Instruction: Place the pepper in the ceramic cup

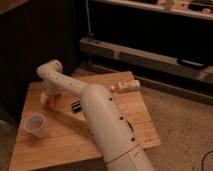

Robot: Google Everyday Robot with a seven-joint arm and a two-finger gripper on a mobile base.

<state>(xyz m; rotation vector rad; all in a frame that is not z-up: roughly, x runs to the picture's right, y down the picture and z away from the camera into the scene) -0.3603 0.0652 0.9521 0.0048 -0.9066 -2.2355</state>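
Pepper (51, 102): orange, far left of table (142, 117), under the gripper (48, 95); jaw state I cannot tell. Ceramic cup (35, 125): upright, nearer the front; I would centre over its rim before releasing

So the desk (142, 117) was light wood planks, sitting on a speckled floor (185, 125). On it: the ceramic cup (35, 125) upright near the front left corner, a short black bar (76, 106) lying around the middle, and a pale bottle-ish thing (125, 86) on its side at the far edge. The hand (48, 96) was down at the far left, right at the pepper (52, 102). Couldn't tell if the pepper touched the wood.
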